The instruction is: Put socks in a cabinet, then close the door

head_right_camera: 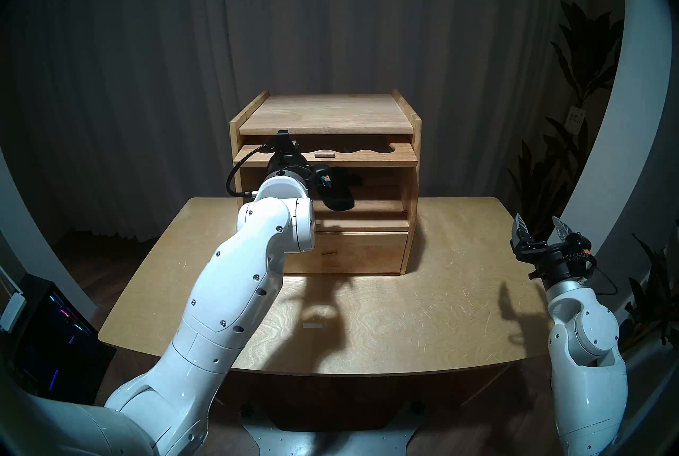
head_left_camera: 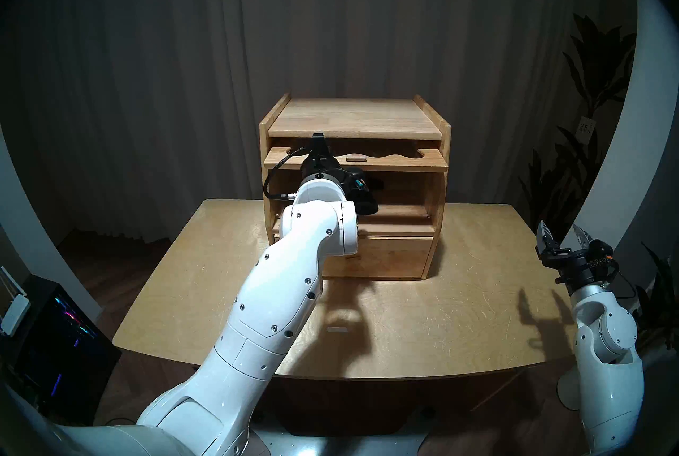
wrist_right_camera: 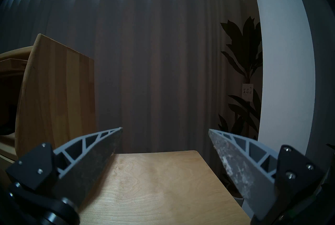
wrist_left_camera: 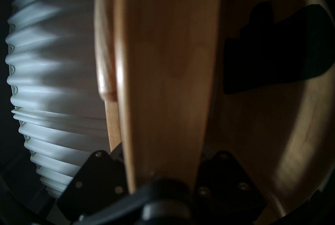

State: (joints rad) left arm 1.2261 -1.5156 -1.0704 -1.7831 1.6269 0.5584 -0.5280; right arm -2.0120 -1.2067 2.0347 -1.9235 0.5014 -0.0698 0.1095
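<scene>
- We reach our left gripper (head_left_camera: 319,150) level into the cabinet (head_left_camera: 437,187) at frame centre, its fingers clamped on the door (head_left_camera: 404,162), which sticks out flat.
- The socks (head_left_camera: 367,203) lie inside, right of those fingers, apart from them.
- Our right gripper (head_left_camera: 562,236) hovers wide open and empty at the right edge above the table (head_left_camera: 441,315).

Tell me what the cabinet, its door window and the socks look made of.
Cabinet: light, smooth-finished wood, with visible grain and joined strips. Door window: translucent dark panel, probably plastic or glass. Socks: matte black, floppy, apparently knit fabric; weave unresolved.
</scene>
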